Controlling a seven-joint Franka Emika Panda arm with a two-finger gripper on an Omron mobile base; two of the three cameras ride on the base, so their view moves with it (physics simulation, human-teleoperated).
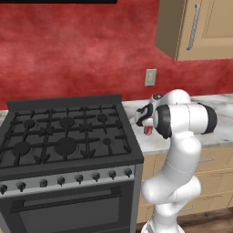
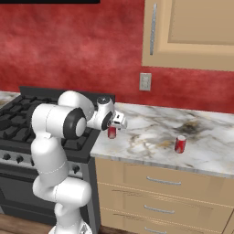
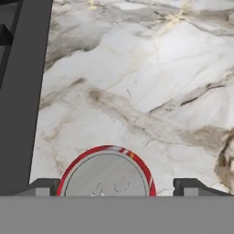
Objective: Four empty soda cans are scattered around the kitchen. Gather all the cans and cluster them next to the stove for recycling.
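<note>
Progress entry: one red soda can (image 2: 112, 132) stands on the marble counter (image 2: 155, 132), just beside the right edge of the stove (image 2: 27, 123), left of centre in the right base view; judged as placed. The gripper (image 3: 116, 188) sits directly above it, fingers spread wide to either side of the silver top with clear gaps, so the can reads as released, not clamped.

Second red can (image 2: 180, 144): same counter, right of centre in that view, well apart from the stove; judged as not yet gathered. Two further cans are still to be accounted for, so roughly a quarter of the job looks done.

Orientation, can under the gripper: upright, long axis vertical, silver lid facing up toward the hand camera, seen at lower centre of the hand view as a partial circle with a red rim. Second can: also upright, top up.
</note>
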